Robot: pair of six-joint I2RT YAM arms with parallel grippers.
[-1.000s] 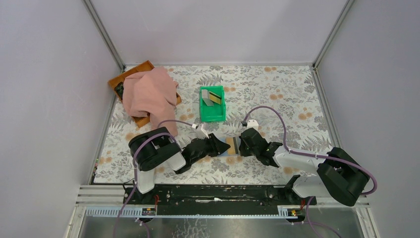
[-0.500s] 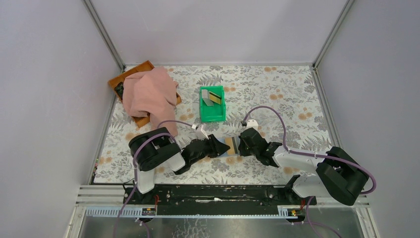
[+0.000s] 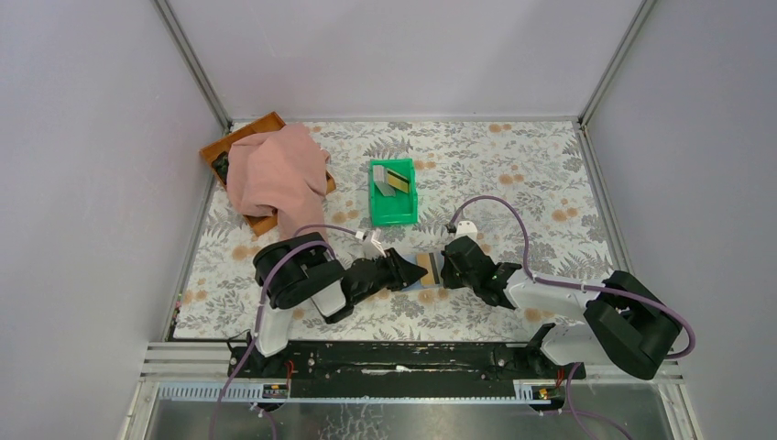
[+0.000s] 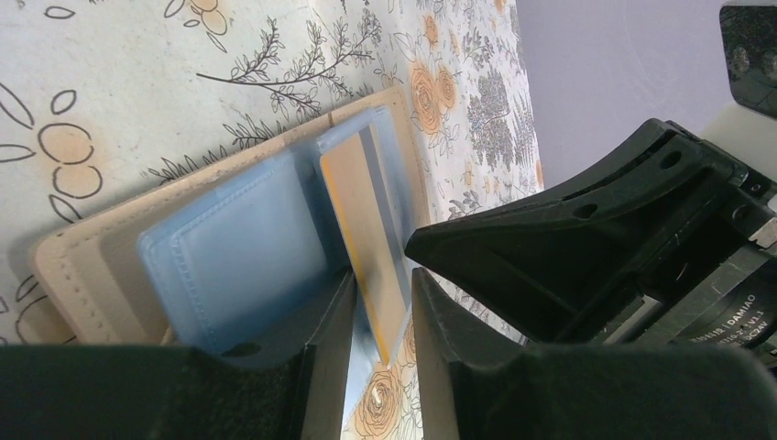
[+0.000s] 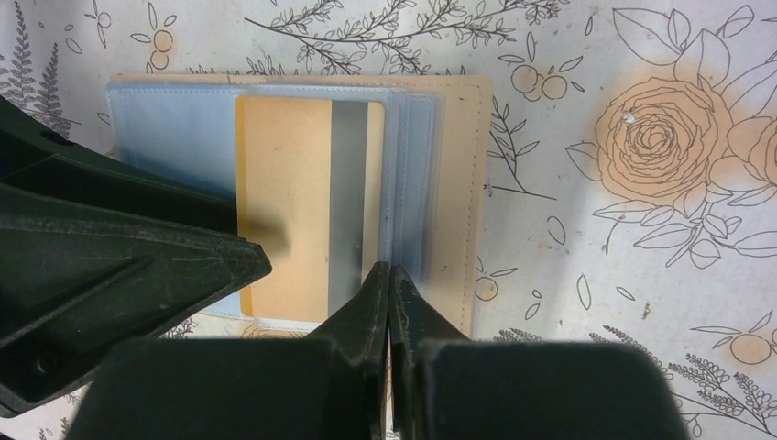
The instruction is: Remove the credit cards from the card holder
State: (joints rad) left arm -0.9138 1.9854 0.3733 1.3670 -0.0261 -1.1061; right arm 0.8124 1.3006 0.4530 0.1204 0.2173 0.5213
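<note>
Flat on the floral surface (image 3: 513, 165), between both claws – holder (image 5: 454, 183) lying open, pale blue inside up. Left claw (image 4: 385, 275) apart, astride the edge of the yellow card (image 5: 293, 202). Right claw (image 5: 391, 275) pinched together – tips on the holder just beside that card.

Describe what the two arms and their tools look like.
The left arm and right arm share bulky black joint housings joined by white links. A purple cable loops along each to a white plug near the wrist. The left tool and right tool are matte black, each with two wedge-shaped fingers tapering to narrow tips.
</note>
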